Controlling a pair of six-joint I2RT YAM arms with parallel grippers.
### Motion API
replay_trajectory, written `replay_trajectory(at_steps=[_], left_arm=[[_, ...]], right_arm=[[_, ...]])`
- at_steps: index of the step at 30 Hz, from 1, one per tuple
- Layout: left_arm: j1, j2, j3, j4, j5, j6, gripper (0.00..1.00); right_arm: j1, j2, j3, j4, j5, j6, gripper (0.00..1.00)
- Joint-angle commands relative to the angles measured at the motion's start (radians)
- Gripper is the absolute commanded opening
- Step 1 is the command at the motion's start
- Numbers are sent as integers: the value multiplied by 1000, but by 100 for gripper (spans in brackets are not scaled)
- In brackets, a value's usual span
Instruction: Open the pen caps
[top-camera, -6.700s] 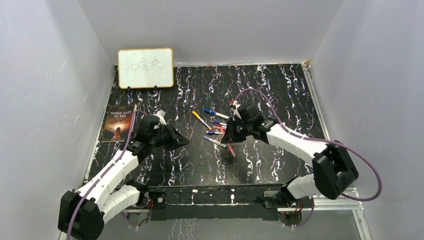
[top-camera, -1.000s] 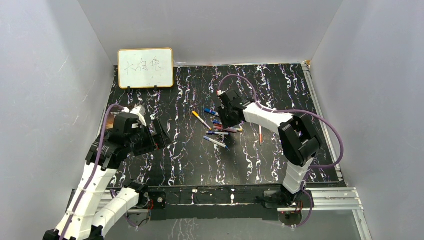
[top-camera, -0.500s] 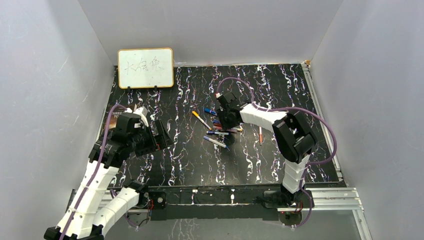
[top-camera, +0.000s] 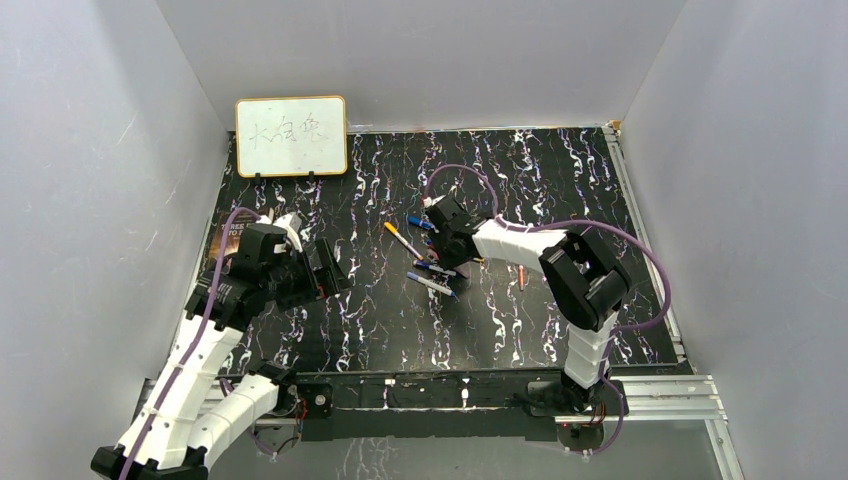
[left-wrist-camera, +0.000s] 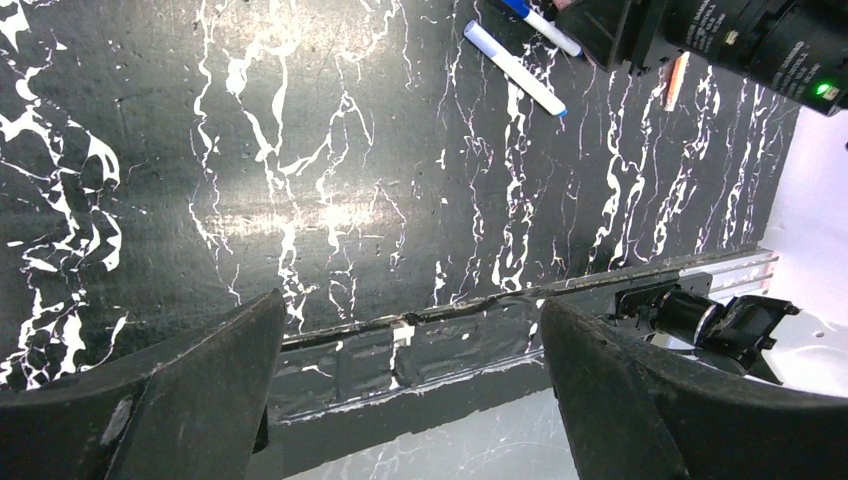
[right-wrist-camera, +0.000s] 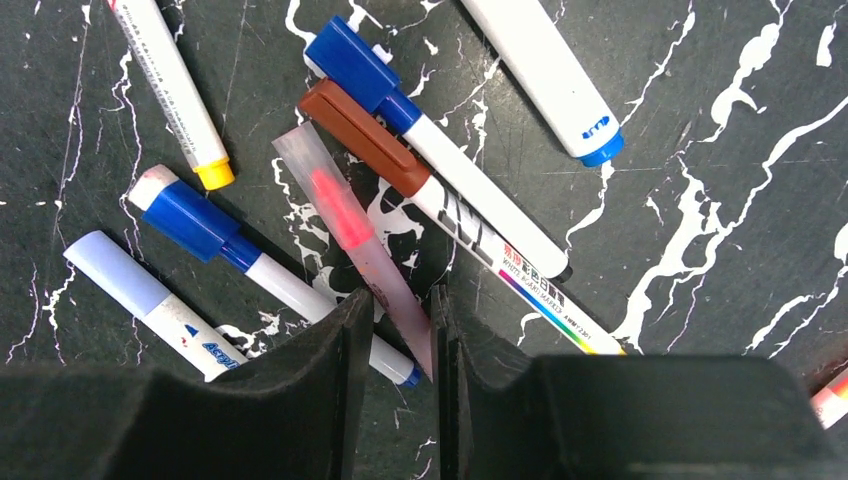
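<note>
Several marker pens lie in a heap at mid-table. In the right wrist view their pen caps show: a blue cap, a brown cap, a second blue cap and a pale lavender cap. A translucent pink tube with a red core lies slantwise across the heap. My right gripper is down on it, jaws narrow, and the tube's lower end touches both fingers. My left gripper hovers wide open and empty over the left of the mat.
A lone red pen lies to the right of the heap. A small whiteboard stands at the back left. A book lies half under the left arm. A metal rail runs along the near edge, and grey walls close in the sides.
</note>
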Motion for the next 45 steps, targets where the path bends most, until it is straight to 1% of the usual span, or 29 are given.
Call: replay_trajectory(at_steps=[1,5,6,8,9,11,13,18,22,27,33,37,42,45], left_arm=[[5,-17,-12,25,43,-10,98],[4,-19,-14,28,47,-19,98],[4,-20,-15,32,51,-24,98],[4,-26,-24,49,64,-38,98],[4,-32,-30,62,82,-48,98],[4,-36,-44,95,119,-66,98],[5,-38,-55,123,140,-84,98],[4,-55,-88,166,140,-114,98],[4,-59,-103,181,156,-126,98],[4,-64,-121,193,169,-129,98],[4,-80,-179,269,219,-173,98],[5,-104,-225,309,228,-201,98],[4,-123,-258,339,233,-225,98],[3,-119,-265,373,242,-238,98]], right_arm=[[32,-5,-49,7,46,13,27],[49,-15,-65,3,56,21,28],[51,-18,-68,1,58,21,25],[53,-22,-76,-1,59,17,14],[54,-22,-79,-2,63,14,10],[54,-25,-75,-7,62,8,7],[53,-33,-53,-23,59,5,7],[54,-70,24,-83,61,-10,7],[54,-122,43,-104,20,-8,7],[53,-249,20,-107,-55,28,7],[54,-375,-37,-100,-156,61,7],[52,-453,-94,-69,-134,80,8],[33,-454,-104,-47,-133,91,8],[11,-416,-72,-18,-176,94,8]])
